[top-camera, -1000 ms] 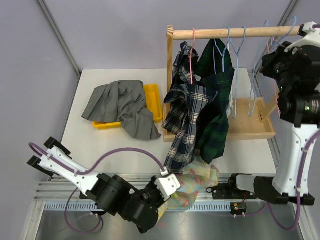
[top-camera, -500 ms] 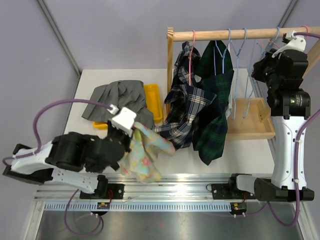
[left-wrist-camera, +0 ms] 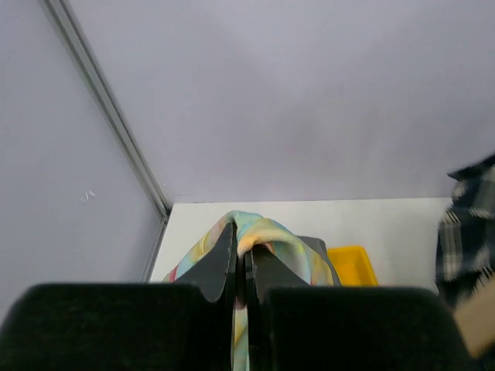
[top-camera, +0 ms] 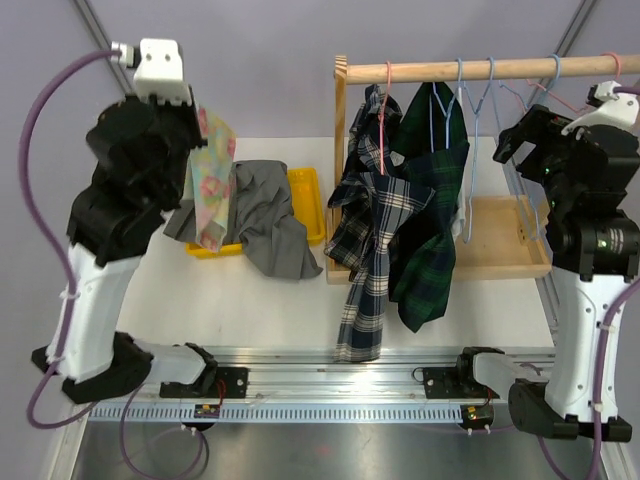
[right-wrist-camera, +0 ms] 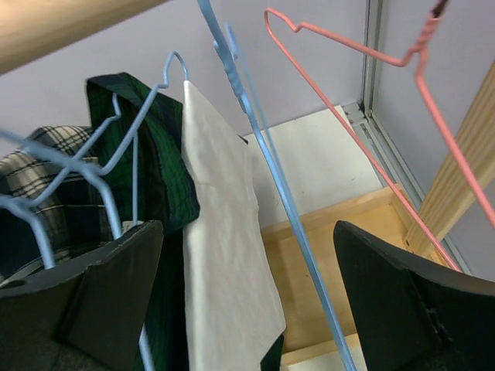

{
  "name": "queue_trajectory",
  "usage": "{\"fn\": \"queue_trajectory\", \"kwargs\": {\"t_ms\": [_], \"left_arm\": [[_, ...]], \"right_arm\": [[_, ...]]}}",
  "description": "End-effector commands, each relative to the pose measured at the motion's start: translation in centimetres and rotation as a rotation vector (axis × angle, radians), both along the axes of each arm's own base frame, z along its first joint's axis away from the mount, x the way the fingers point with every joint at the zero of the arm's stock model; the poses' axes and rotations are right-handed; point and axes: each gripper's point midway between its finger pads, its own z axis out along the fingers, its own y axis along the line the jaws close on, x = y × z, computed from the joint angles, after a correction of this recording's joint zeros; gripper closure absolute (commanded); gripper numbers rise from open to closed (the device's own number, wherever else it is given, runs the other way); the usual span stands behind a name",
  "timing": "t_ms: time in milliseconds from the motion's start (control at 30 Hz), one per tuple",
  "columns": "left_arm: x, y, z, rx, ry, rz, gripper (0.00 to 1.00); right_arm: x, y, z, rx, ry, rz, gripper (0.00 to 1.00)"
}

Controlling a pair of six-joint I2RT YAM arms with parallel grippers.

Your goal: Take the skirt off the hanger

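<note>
free: bare table (top-camera: 215, 300) front-left | blocked right: rack (top-camera: 340, 150), hung skirts (top-camera: 375, 230) | grey cloth (top-camera: 255, 215) over tray (top-camera: 305, 195)

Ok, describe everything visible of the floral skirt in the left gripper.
The floral skirt is thin, soft-looking cloth printed in pale yellow, pink and mint. It hangs limp and bunched from the left gripper, which is shut on a fold at its top and raised over the left side of the table. Its lower end dangles above the grey garment on the yellow tray; contact cannot be told.
</note>
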Motion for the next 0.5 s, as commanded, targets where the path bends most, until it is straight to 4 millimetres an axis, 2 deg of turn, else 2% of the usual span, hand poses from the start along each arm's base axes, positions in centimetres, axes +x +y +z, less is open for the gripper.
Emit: {"fn": "queue_trajectory", "kwargs": {"t_ms": [0,33,67,133,167,200,233,267,300,333,367,433,467], "left_arm": [[6.3,-2.3,0.6,0.009,-0.024,-0.101,1.0],[7.9,-1.1,-0.3,-0.001,-0.001,-0.065,1.0],[9.6,-1.8,-2.3,-0.025,0.05,-0.076,1.0],[10.8,-1.3,-5.3,-0.045,0.122,-0.049,1.0],[11.9,-1.8,-9.4,-0.041,0.198,-0.043,1.0],[11.3,-1.7,-10.9,-0.07,0.216,-0.037,0.92],[11.6,-1.8,-11.9,-0.094,0.201,-0.037,0.45],[11.7,-2.0,-17.5,-0.094,0.301,-0.018,0.09],[11.0,-1.6,-18.1,-0.12,0.294,-0.011,0.01],[10.9,-1.5,-19.3,-0.138,0.309,-0.003,0.01],[10.4,-1.3,-22.1,-0.159,0.365,0.021,0.01],[9.0,-0.9,-22.7,-0.182,0.38,0.028,0.01],[8.4,-0.9,-22.9,-0.198,0.385,0.021,0.01]], "right_arm": [[-3.4,0.3,2.3,0.033,-0.088,-0.002,0.01],[-3.9,0.6,2.6,0.038,-0.097,0.014,0.01],[-4.5,0.7,3.0,0.039,-0.111,0.02,0.01],[-6.2,0.9,4.1,0.028,-0.149,0.032,0.01],[-7.1,1.0,5.0,0.025,-0.176,0.036,0.0],[-8.3,1.3,6.2,0.011,-0.223,0.052,0.01],[-8.7,2.1,6.7,0.004,-0.244,0.102,0.01],[-9.5,2.4,7.8,-0.003,-0.281,0.115,0.01],[-9.8,3.3,8.6,-0.008,-0.308,0.167,0.01],[-9.9,4.4,8.9,-0.011,-0.314,0.232,0.01],[-9.5,4.8,9.4,-0.012,-0.313,0.258,0.01],[-8.9,5.7,9.3,-0.001,-0.296,0.309,0.0],[-7.8,6.0,9.0,0.003,-0.276,0.327,0.01]]}}
